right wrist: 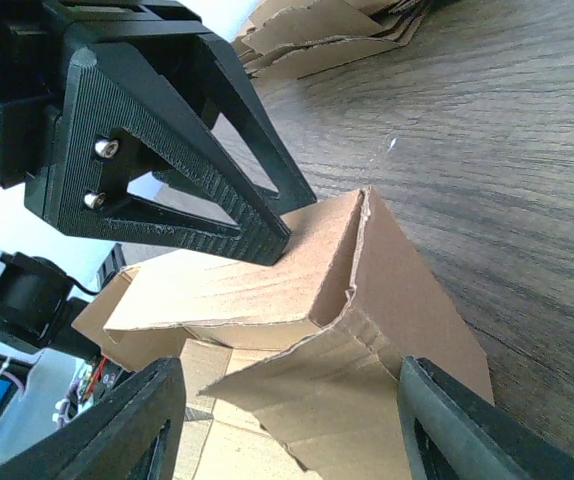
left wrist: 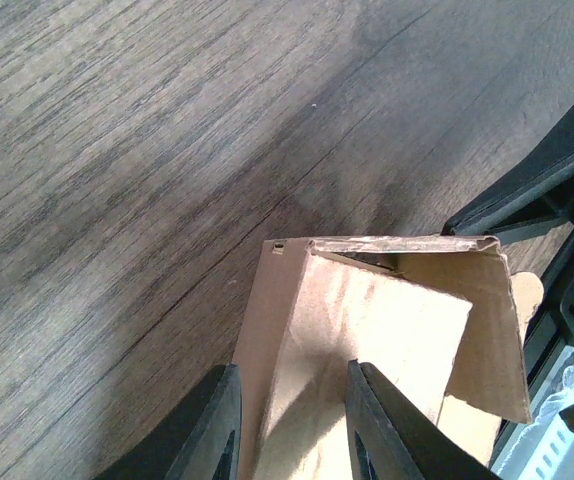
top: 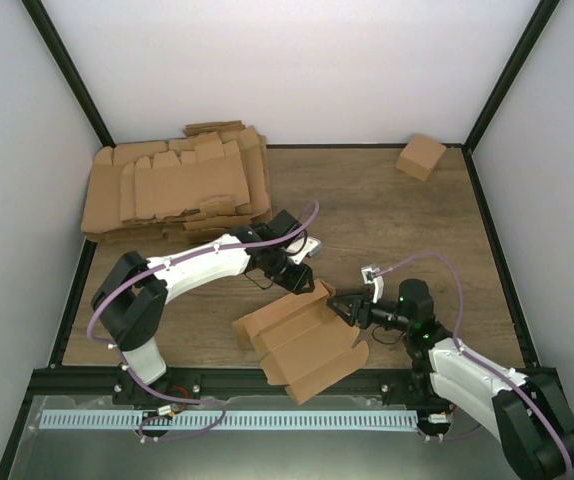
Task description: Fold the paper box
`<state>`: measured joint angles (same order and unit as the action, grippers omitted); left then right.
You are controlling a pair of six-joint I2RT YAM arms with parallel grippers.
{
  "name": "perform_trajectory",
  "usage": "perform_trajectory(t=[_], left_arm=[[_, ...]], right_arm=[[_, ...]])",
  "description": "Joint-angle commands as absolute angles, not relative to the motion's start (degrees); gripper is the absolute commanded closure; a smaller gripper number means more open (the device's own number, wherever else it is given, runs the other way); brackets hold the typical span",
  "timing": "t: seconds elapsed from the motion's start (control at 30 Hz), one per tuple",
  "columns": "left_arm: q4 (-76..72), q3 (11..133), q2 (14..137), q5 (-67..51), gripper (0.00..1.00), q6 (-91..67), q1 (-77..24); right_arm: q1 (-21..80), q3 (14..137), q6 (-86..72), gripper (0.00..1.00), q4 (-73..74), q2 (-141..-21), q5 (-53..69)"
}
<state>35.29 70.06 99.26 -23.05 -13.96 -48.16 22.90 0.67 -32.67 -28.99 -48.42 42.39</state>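
Left fingers (left wrist: 219, 435), narrowly parted, straddle the raised 12 o'clock edge of the paper box (top: 302, 345); whether they clamp it cannot be told. Right fingers (right wrist: 137, 425) stand open around its 1 o'clock corner. The box lies near the 6 o'clock edge of the desk (top: 387, 230), with open wood toward 1 o'clock.

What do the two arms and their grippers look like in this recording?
The left arm and right arm both have white shells with black joints and bases. A lilac cable loops along each. The left gripper and right gripper are black. Their fingers are ribbed, open triangular frames, and two silver screws show on the left one.
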Motion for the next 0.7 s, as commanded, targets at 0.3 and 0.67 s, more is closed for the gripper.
perform_trajectory(t=[0.3, 0.67], left_arm=[[36.8, 71.0, 99.3, -24.3, 0.68, -12.1, -48.1], [35.8, 70.6, 99.1, -27.3, 0.68, -12.2, -46.1]], right_arm=[[26.0, -0.3, -30.5, 0.42, -29.0, -47.7, 37.8], [28.2, -0.1, -30.2, 0.52, -29.2, -48.9, 34.3]])
